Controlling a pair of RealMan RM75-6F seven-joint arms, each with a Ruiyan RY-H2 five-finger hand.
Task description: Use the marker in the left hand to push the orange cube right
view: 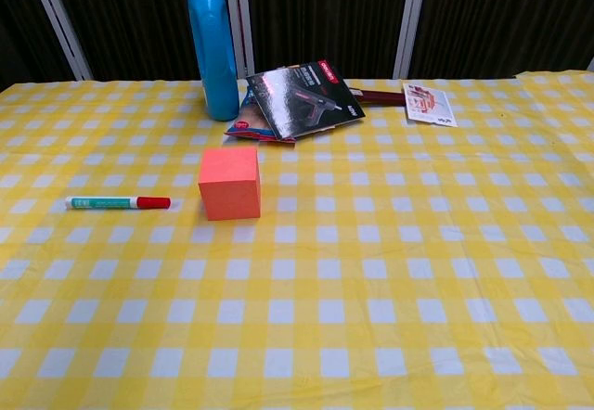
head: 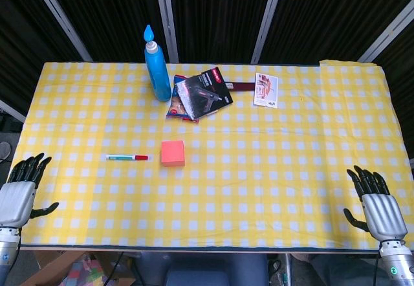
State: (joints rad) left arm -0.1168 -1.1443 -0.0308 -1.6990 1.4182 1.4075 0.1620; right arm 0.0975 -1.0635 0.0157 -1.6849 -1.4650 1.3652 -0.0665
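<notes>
Marker point(head: 127, 158) lies on table, just left of orange cube point(head: 173, 153), not touching. Left hand point(head: 21, 187) and right hand point(head: 375, 202) rest at near corners, fingers spread, holding nothing.

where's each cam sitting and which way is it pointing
Head view: high above the near table edge, looking steeply down on the yellow checked tablecloth; the left hand and right hand show at the bottom corners, both holding nothing.
Chest view: low at the near edge, looking across the table toward the dark backdrop; none of the robot's body shows.
Shared: marker, orange cube, blue bottle, glue gun package, small card.
</notes>
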